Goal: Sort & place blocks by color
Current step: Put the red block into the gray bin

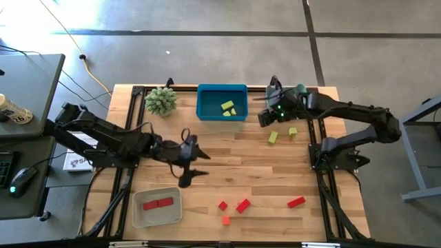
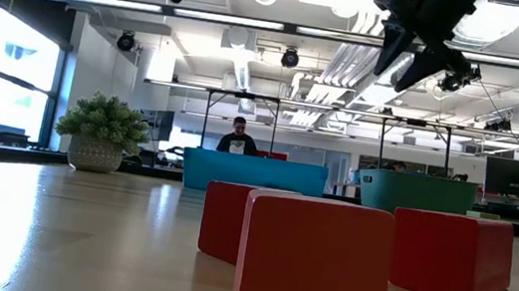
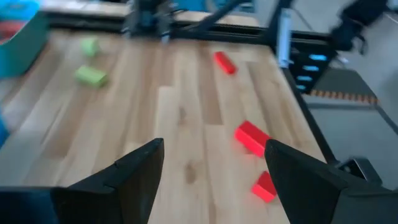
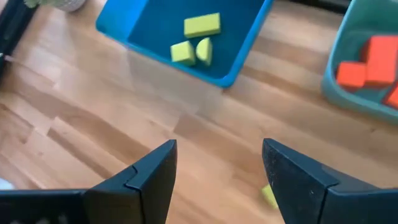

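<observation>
Three yellow-green blocks (image 4: 194, 40) lie in the blue tray (image 1: 222, 102). Two more yellow-green blocks (image 1: 273, 137) (image 1: 293, 131) lie on the table to its right. Red blocks (image 1: 157, 203) lie in the grey tray (image 1: 138, 217). Three red blocks (image 1: 242, 205) (image 1: 222, 205) (image 1: 295, 202) and an orange one (image 1: 226, 220) lie near the front edge. Orange blocks (image 4: 367, 68) lie in a teal tray (image 4: 336, 90). My left gripper (image 1: 196, 162) (image 3: 214, 168) is open and empty above the table's middle. My right gripper (image 1: 265, 111) (image 4: 217, 168) is open and empty, raised just right of the blue tray.
A spiky green plant (image 1: 160, 100) in a pot stands at the far left, beside the blue tray. The teal tray sits at the far right, partly under my right arm. In the low view, red blocks (image 2: 314, 263) stand close in front and a person (image 2: 237, 138) shows in the room behind.
</observation>
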